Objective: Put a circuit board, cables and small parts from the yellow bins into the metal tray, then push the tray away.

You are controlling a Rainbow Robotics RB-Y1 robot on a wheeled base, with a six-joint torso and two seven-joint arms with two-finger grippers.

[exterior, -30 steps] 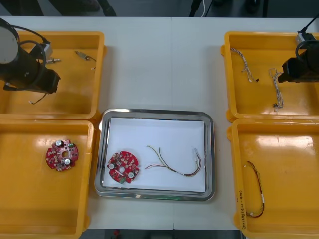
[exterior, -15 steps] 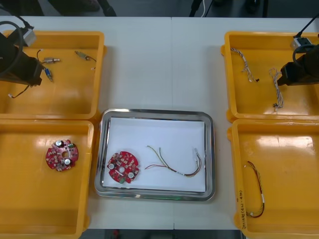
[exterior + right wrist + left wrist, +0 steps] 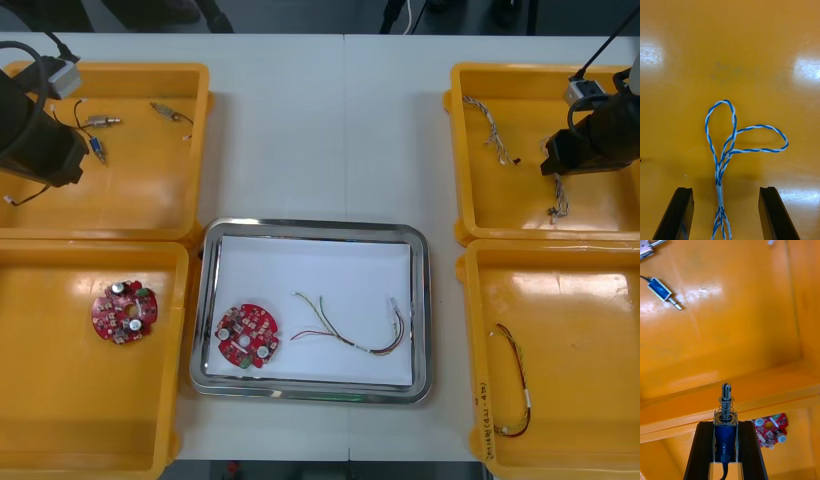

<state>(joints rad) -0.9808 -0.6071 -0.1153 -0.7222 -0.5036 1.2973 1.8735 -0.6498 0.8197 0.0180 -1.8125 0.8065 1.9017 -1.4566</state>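
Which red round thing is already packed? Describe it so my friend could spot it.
Find the metal tray at the middle of the table. The red circuit board lies on its white floor, left of a cable; its twin sits in a yellow bin.

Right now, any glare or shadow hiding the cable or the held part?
Right wrist view: glare patches on the bin floor lie clear of the twisted cable under the open right gripper. Left wrist view: glare streak beside a loose small metal part; the held part in the left gripper is unobscured.
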